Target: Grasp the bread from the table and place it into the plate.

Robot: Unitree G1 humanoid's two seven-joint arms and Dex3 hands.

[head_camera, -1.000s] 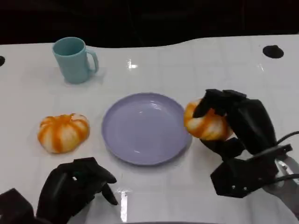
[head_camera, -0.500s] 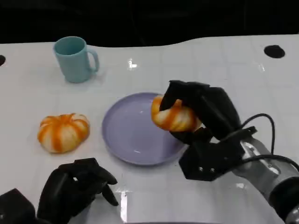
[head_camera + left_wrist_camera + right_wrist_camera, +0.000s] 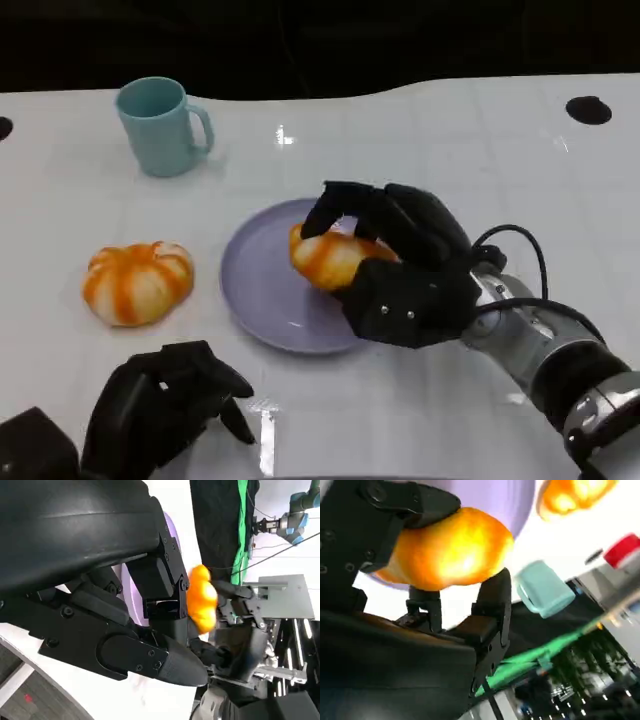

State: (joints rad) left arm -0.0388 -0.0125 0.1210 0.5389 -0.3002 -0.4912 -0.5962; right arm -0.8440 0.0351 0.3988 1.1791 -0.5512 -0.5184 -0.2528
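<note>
Our right hand point(image 3: 395, 262) holds the bread point(image 3: 328, 256) by its rounded sides; it looks light and soft, so we squeeze gently.

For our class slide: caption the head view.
Right hand holds bread over the plate.

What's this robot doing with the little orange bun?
The robot's right hand grips one orange bread roll and holds it over the purple plate, about to put it down. A second roll lies on the white table beside the plate, with a blue mug behind. The left hand rests near the table's front edge, fingers curled, holding nothing.
</note>
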